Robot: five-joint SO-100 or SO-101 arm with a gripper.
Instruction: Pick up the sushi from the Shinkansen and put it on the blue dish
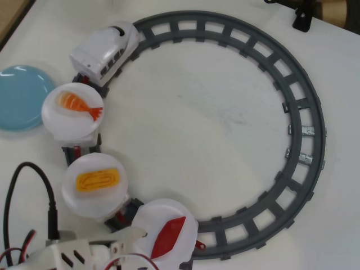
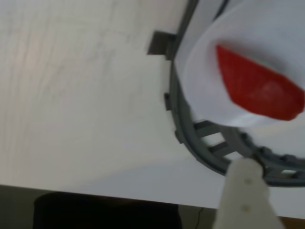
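1. The sushi [image 1: 167, 237], a dark-red pointed piece, lies flat on the last white plate [image 1: 154, 216] of the train, at the bottom of the overhead view. In the wrist view the sushi [image 2: 259, 86] sits on the same white plate [image 2: 209, 67] at upper right.
2. The pincer [image 1: 133, 241] is just left of that plate in the overhead view; one white fingertip [image 1: 136, 232] overlaps the plate's left rim, and the sushi lies just to its right, apart from it. The pincer has hold of nothing. How wide it stands cannot be told, since only one finger shows clearly. In the wrist view one white finger [image 2: 245, 195] rises from the bottom edge, below the sushi.
3. The next plate [image 1: 94, 184] up the track carries a yellow ridged egg piece [image 1: 98, 180]; the plate after it [image 1: 72, 115] carries an orange shrimp piece [image 1: 79, 104].
4. The Shinkansen [image 1: 105, 52], white with black window marks, heads the cars at upper left.
5. All ride on the grey circular track [image 1: 306, 95].
6. The blue dish [image 1: 19, 97] lies on the white worktop [image 1: 197, 124] at the left edge, outside the track, just beside the shrimp plate.
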